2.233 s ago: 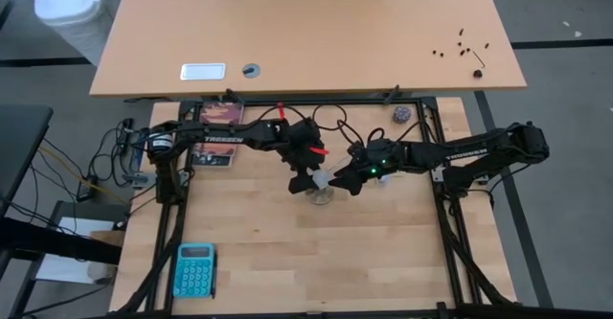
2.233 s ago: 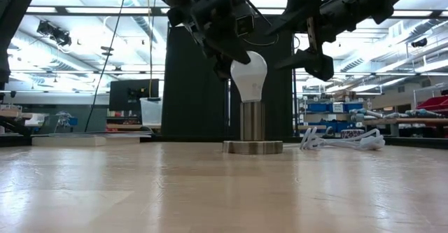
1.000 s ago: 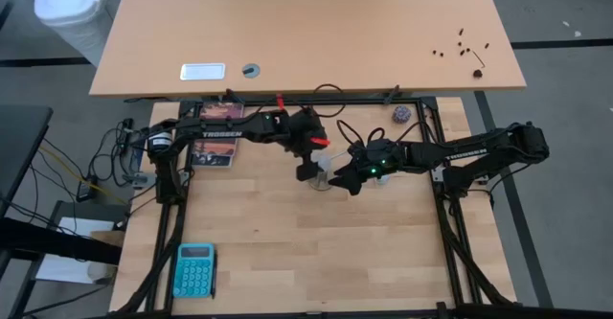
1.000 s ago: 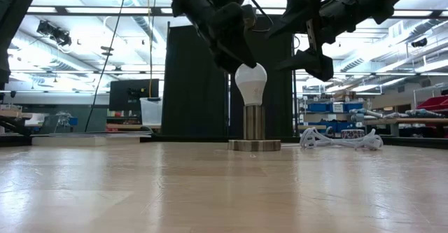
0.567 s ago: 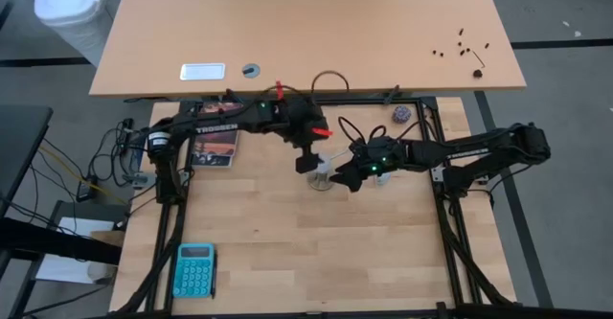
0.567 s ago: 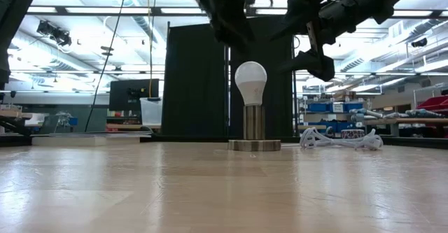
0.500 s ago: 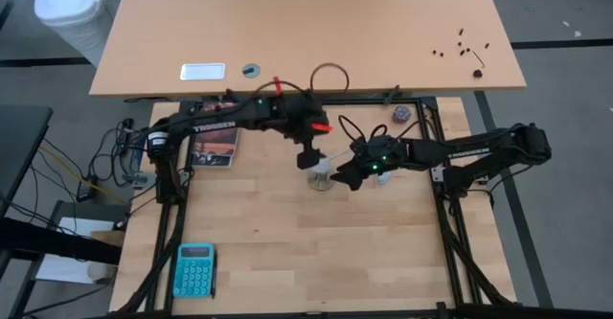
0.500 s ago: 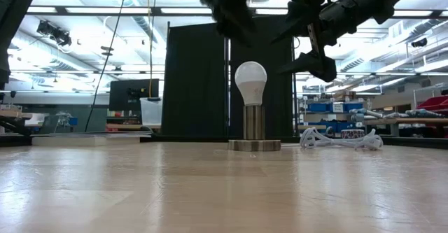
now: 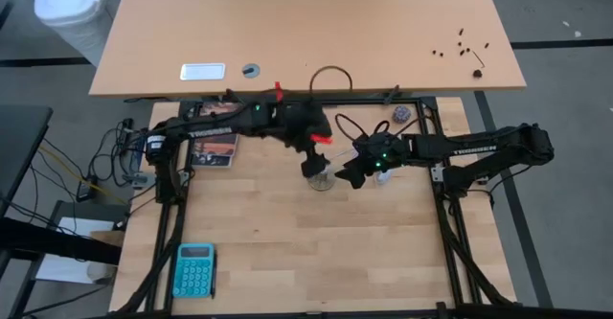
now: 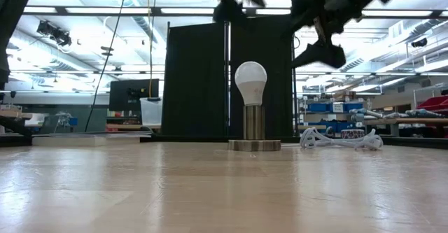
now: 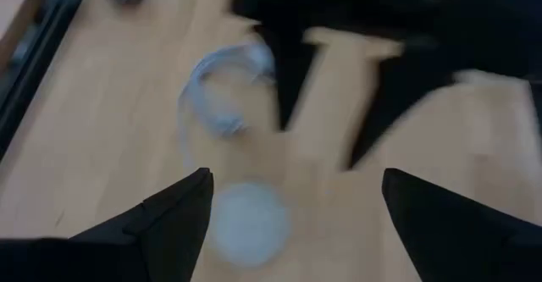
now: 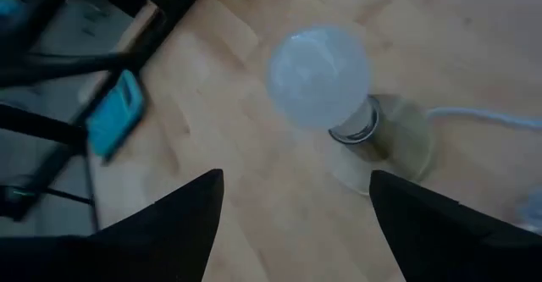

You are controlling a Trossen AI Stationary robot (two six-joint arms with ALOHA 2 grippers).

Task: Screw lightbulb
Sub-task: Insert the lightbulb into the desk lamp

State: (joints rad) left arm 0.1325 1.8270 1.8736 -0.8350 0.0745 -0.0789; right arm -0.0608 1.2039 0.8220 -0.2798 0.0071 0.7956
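Observation:
The white lightbulb (image 10: 250,81) stands upright with its screw base in the metal socket (image 10: 253,124), whose round foot (image 10: 254,145) rests on the table. From above, the lightbulb (image 9: 323,175) sits mid-table between both arms. My left gripper (image 9: 311,164) hangs open above it and slightly toward the far edge; in the left wrist view the lightbulb (image 11: 248,223) lies below the fingers, untouched. My right gripper (image 9: 344,177) is open, up and to the lightbulb's right; its wrist view looks down on the lightbulb (image 12: 319,76).
The socket's white cord (image 10: 339,139) lies coiled to the right of the socket. A teal calculator (image 9: 194,269) sits at the near left, a small purplish ball (image 9: 401,114) at the far right, a booklet (image 9: 215,147) at the far left.
My left gripper has come off the top of the lightbulb and risen, drawing back toward the table's far edge. The lightbulb has stayed upright in the socket. My right gripper has gone up a little beside it.

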